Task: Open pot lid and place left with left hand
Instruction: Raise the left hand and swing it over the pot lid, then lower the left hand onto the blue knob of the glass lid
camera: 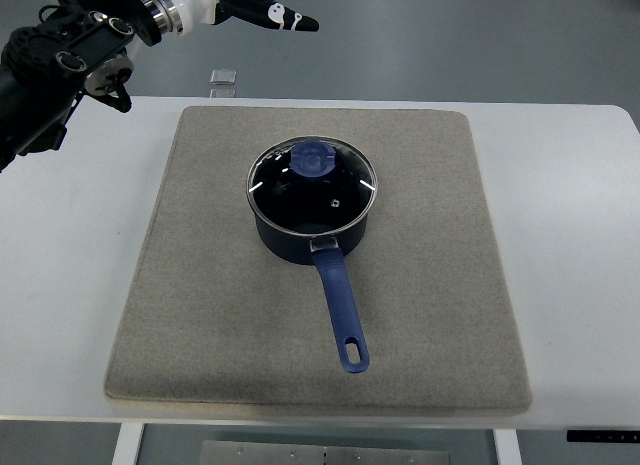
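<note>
A dark blue saucepan point(300, 240) stands in the middle of a grey mat point(200, 285), its long blue handle point(340, 310) pointing toward the near edge. A glass lid point(335, 195) with a blue knob point(314, 160) sits shut on the pan. My left arm comes in at the top left. Its hand point(265, 10) is held above the far edge of the table, well behind and to the left of the pan, with the fingers stretched out and nothing in them. The right arm does not show.
The mat lies on a white table point(60, 285). A small clear block point(222, 80) sits at the table's far edge, just behind the mat's left corner. Bare mat stretches left of the pan.
</note>
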### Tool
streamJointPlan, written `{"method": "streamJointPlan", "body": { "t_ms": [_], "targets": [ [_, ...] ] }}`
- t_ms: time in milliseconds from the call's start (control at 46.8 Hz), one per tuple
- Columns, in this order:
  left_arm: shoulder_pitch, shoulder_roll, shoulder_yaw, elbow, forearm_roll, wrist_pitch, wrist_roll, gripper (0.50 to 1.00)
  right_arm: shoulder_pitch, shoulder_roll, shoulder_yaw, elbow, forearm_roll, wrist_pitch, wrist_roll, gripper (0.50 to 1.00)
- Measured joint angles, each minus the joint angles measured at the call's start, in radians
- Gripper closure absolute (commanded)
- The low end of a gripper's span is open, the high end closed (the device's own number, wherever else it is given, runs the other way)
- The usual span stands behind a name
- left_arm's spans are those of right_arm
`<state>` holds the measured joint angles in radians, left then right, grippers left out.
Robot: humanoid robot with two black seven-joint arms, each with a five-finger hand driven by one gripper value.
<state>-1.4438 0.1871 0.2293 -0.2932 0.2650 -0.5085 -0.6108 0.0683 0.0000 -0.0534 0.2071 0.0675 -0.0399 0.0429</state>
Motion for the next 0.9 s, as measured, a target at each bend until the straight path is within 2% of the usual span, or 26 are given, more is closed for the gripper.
{"method": "streamJointPlan", "body": {
  "t_ms": [128, 299, 492, 898],
  "targets": [
    [-0.038, -0.003, 0.0, -0.001, 0.163, -0.048, 0.0, 0.508, 0.0, 0.0, 0.0, 0.0, 0.0, 0.0, 0.0, 0.585],
    [-0.096, -0.002, 0.001, -0.013, 0.311, -0.062, 0.0, 0.51, 0.0, 0.0, 0.0, 0.0, 0.0, 0.0, 0.0, 0.585],
    [-0.148, 0.021, 0.001, -0.133, 0.515, -0.076, 0.0, 0.51, 0.0, 0.0, 0.0, 0.0, 0.0, 0.0, 0.0, 0.585],
    [-0.168, 0.117, 0.0, -0.353, 0.746, -0.068, 0.0, 0.51, 0.0, 0.0, 0.0, 0.0, 0.0, 0.0, 0.0, 0.585]
  ]
}}
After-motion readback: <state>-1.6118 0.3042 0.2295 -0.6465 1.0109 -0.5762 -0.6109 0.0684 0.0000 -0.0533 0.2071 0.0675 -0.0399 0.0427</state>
